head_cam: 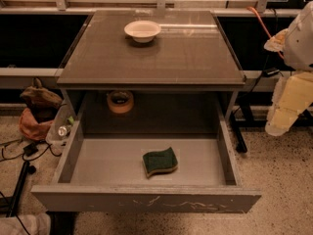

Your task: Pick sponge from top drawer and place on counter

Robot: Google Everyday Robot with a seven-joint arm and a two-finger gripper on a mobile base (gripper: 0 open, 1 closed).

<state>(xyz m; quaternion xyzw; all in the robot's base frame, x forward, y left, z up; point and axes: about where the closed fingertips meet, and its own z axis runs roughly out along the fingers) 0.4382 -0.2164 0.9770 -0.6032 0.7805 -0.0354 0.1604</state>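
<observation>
Your top drawer (146, 199) is open. The sponge (160, 162) lies flat on the drawer floor, near the front and about midway between the side walls. The pincer (286, 106) hangs outside the drawer, off to its right and higher up; it is open. Come in low and you may hit the drawer's right wall. In the back of the drawer sits a tape roll (120, 102); don't grab it. Above the drawer, the table (161, 58) holds a white bowl (142, 30) you could knock.

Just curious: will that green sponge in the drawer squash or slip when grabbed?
The sponge probably squashes: its yellow foam layer looks soft. Unlikely to roll, since it lies flat in the drawer. The pincer hangs outside, beside the counter.
</observation>
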